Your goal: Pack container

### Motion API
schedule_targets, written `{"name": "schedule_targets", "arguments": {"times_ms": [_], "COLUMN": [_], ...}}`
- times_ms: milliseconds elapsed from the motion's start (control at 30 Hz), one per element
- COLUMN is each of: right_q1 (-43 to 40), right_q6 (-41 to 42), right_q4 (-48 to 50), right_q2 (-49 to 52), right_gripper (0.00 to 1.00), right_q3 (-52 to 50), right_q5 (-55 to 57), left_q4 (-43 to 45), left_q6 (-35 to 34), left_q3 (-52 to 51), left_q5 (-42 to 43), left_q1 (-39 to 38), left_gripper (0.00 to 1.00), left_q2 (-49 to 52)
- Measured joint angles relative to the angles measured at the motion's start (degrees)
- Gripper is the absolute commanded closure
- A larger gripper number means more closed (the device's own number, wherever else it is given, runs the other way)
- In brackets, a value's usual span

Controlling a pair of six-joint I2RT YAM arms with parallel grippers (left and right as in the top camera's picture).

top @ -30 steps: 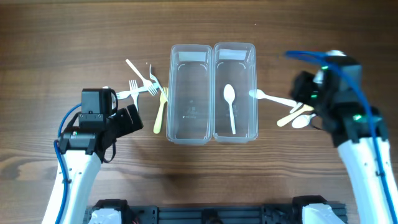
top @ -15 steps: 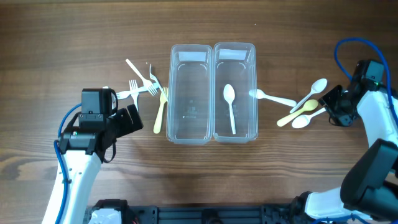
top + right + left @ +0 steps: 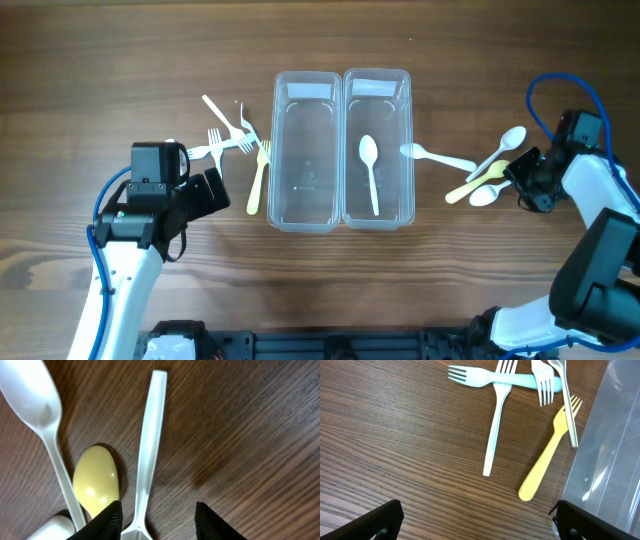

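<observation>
The right gripper (image 3: 157, 519) is hovering low over the wooden table (image 3: 100, 60), its jaws standing partly apart and gripping nothing, with the thin handle of a white spoon (image 3: 150, 435) running straight between its fingertips. Just beside one finger, a yellow spoon (image 3: 96, 480) is lying bowl-up, and beyond it a second white spoon (image 3: 37, 400). The two clear containers (image 3: 377, 72) are sitting well apart from this gripper, past the spoon pile, one already holding a spoon (image 3: 370, 170). The plastic cutlery looks featherlight, smooth and thin, so it is likely to skid or flip under a glancing pinch. A squeeze across the flat handle, clear of the yellow neighbour, seems the soundest hold. The left gripper (image 3: 480, 517) is waiting wide open, with a yellow fork (image 3: 547, 460) ahead of it.
</observation>
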Motion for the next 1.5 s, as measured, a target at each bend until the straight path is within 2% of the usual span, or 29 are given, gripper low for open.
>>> {"name": "schedule_targets", "arguments": {"times_ms": [300,467,667,700,833,1000,1100,1167,1333,1433,1500], "right_q1": [0.0,-0.1,-0.2,-0.2,-0.2,-0.2,-0.1,-0.1,4.4,13.1,21.8], "right_q6": [0.0,0.2,0.2,0.2,0.2,0.4,-1.0,-2.4,-4.9,-7.1,-9.6], "right_q4": [2.2,1.1,-1.9,-2.5,-3.5,-3.8,-7.7,-10.1,-12.7,-11.7,-9.4], "right_q2": [3.4,4.3,4.8,4.8,4.8,4.8,3.9,0.1,-21.9,-32.4,-34.6], "right_gripper": [0.56,0.73,0.78,0.85,0.95,0.94,0.96,0.96,0.96,0.96,0.96], "right_q3": [0.2,1.2,2.0,2.0,2.0,2.1,2.3,2.7,8.0,8.9,8.9], "right_q5": [0.0,0.4,1.0,1.1,1.6,1.7,1.0,-1.4,-10.4,-14.0,-14.6], "left_q4": [0.0,0.0,0.0,0.0,0.0,0.0,0.0,0.0,0.0,0.0,0.0], "left_q6": [0.0,0.0,0.0,0.0,0.0,0.0,0.0,0.0,0.0,0.0,0.0], "left_q3": [0.0,0.0,0.0,0.0,0.0,0.0,0.0,0.0,0.0,0.0,0.0], "left_q5": [0.0,0.0,0.0,0.0,0.0,0.0,0.0,0.0,0.0,0.0,0.0], "left_q1": [0.0,0.0,0.0,0.0,0.0,0.0,0.0,0.0,0.0,0.0,0.0], "left_gripper": [0.00,0.00,0.00,0.00,0.00,0.00,0.00,0.00,0.00,0.00,0.00], "left_q2": [0.0,0.0,0.0,0.0,0.0,0.0,0.0,0.0,0.0,0.0,0.0]}}
